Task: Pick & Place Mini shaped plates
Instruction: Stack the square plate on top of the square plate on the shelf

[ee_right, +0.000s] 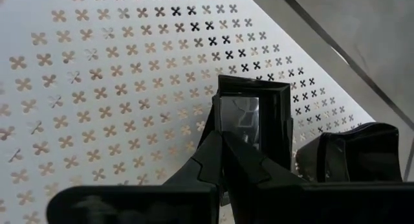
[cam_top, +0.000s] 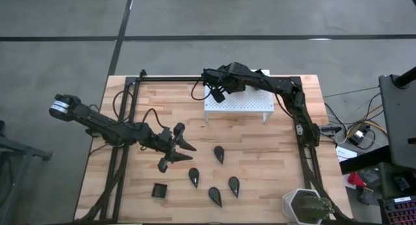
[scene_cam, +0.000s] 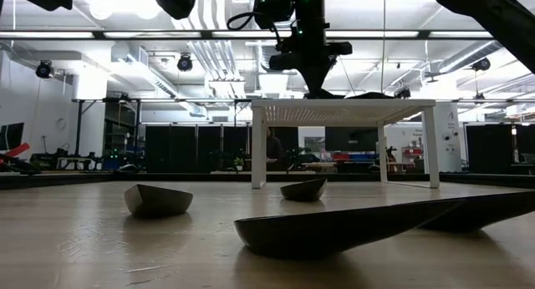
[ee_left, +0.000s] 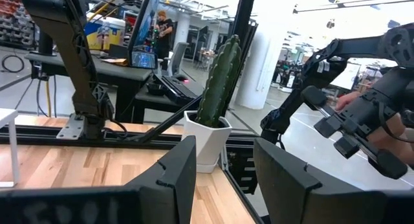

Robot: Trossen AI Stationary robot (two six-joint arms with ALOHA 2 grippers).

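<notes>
My right gripper (cam_top: 219, 90) (ee_right: 223, 153) hangs over the left end of the white perforated stand (cam_top: 240, 106) (ee_right: 116, 88), shut on a small black square plate (ee_right: 249, 120). A second black dish (ee_right: 352, 156) lies on the stand beside it. On the table in front of the stand lie several black teardrop plates (cam_top: 219, 153) (cam_top: 194, 177) (cam_top: 233, 186) and one square plate (cam_top: 160, 190). My left gripper (cam_top: 181, 142) (ee_left: 223, 179) hovers open at the table's left, above the plates, with nothing between its fingers. My right gripper pinches the square plate's near rim (ee_right: 223, 130) between its two fingers. They come down at a slant from above. The plate sits tilted at the stand's top. I cannot tell whether it rests on the stand.
A white pot with a green cactus (cam_top: 304, 205) (ee_left: 210, 136) stands at the table's near right corner. Black frame rails run along the table's left, far and right edges. Bare wood lies between the stand and the loose plates. Two teardrop plates (scene_cam: 334, 226) (scene_cam: 157, 199) lie close in the low view.
</notes>
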